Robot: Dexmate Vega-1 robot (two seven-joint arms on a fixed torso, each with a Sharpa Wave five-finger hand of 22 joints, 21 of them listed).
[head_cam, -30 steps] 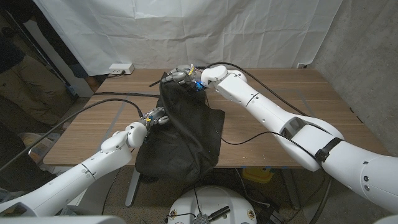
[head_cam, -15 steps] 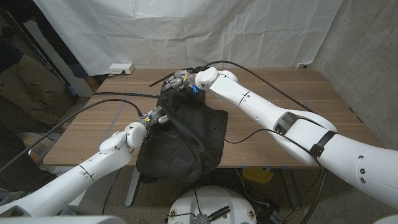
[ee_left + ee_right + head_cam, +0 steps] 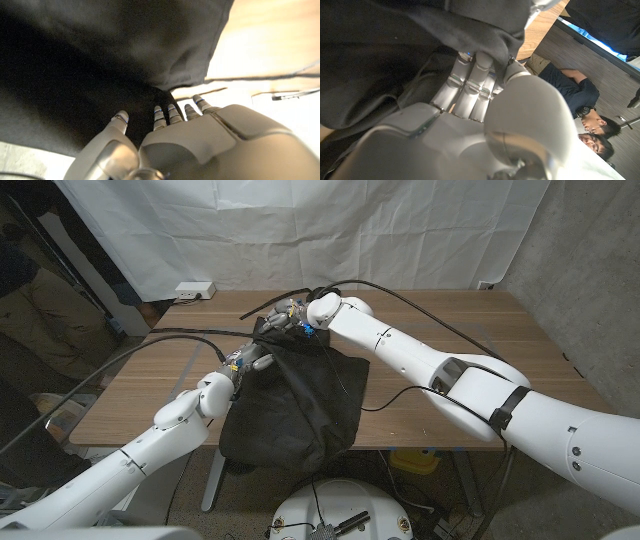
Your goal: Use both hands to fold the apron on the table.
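The black fabric apron (image 3: 292, 395) lies mid-table, its long axis running twelve to six, its lower end draped over the wooden table (image 3: 480, 380) edge. The right hand (image 3: 292, 313) grips its far end; the left hand (image 3: 243, 363) is open at its nine-o'clock edge.

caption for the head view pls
The right hand grips the black apron on the wooden table.
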